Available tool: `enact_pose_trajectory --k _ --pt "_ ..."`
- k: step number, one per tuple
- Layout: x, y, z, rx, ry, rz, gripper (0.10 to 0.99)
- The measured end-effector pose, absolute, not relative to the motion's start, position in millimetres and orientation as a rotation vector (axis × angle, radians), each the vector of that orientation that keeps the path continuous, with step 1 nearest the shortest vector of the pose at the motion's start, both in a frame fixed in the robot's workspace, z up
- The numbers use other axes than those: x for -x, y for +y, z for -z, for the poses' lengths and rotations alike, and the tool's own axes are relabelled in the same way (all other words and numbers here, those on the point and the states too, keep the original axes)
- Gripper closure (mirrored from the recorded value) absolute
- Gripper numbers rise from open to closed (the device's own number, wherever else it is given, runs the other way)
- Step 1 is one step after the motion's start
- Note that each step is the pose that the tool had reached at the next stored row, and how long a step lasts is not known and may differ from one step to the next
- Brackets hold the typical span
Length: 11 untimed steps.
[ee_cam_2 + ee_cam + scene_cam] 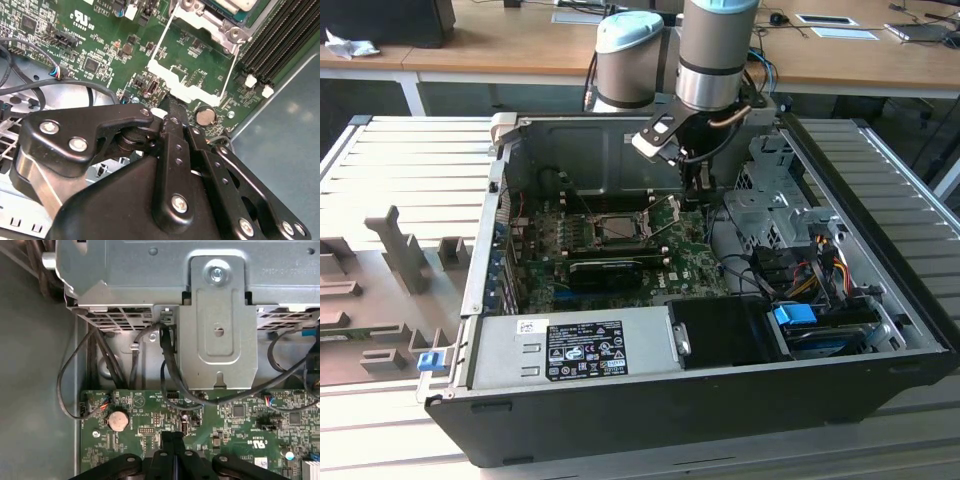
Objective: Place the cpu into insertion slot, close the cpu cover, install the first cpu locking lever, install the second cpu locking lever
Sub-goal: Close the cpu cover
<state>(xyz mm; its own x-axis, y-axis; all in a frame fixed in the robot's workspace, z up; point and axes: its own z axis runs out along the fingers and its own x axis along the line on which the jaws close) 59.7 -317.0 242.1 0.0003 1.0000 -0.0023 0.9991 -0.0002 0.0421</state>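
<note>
The open computer case point(650, 400) holds the green board, with the insertion slot point(618, 228) near its middle. In the second wrist view the cpu point(235, 5) lies in the insertion slot point(220, 27), its silvery top showing at the picture's edge. The cpu cover point(186, 85) stands swung open, a thin silver frame with two wire levers running along its sides. My gripper point(172, 107) is shut with nothing between its fingers. Its tip sits right at the free edge of the cover; whether it touches is unclear. It hangs low over the board in both the first wrist view point(173, 437) and the exterior view point(698, 195).
A coin battery point(204, 116) lies on the board beside my fingertips. Black memory slots point(280, 45) run past the socket. A metal drive cage point(220, 315) with loose black cables point(170, 370) stands close by. A long black card point(615, 270) and the power supply point(580, 350) lie nearer the case front.
</note>
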Motion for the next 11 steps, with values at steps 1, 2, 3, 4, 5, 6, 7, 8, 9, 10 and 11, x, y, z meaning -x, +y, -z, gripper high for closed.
enact_pose_trajectory --k 1,2,3,4,5,6,7,8,9,10,11 --pt "-59.1 -317.0 -242.8 -2.200 2.200 -0.042 0.980" --pt "-58.7 -317.0 -243.5 -2.201 2.200 -0.041 0.980" --pt "-58.5 -317.0 -244.6 -2.201 2.201 -0.039 0.980" --pt "-58.3 -317.0 -248.3 -2.203 2.203 -0.036 0.980" --pt "-57.8 -317.0 -251.3 -2.205 2.204 -0.033 0.980" --pt "-56.2 -316.9 -252.4 -2.205 2.204 -0.032 0.980" --pt "-53.4 -316.9 -253.0 -2.205 2.205 -0.032 0.980" --pt "-51.2 -317.0 -253.3 -2.205 2.205 -0.032 0.980" --pt "-49.3 -317.0 -253.3 -2.205 2.205 -0.032 0.980" --pt "-47.4 -317.0 -253.3 -2.205 2.205 -0.033 0.980" --pt "-45.8 -317.0 -253.3 -2.205 2.205 -0.033 0.980"
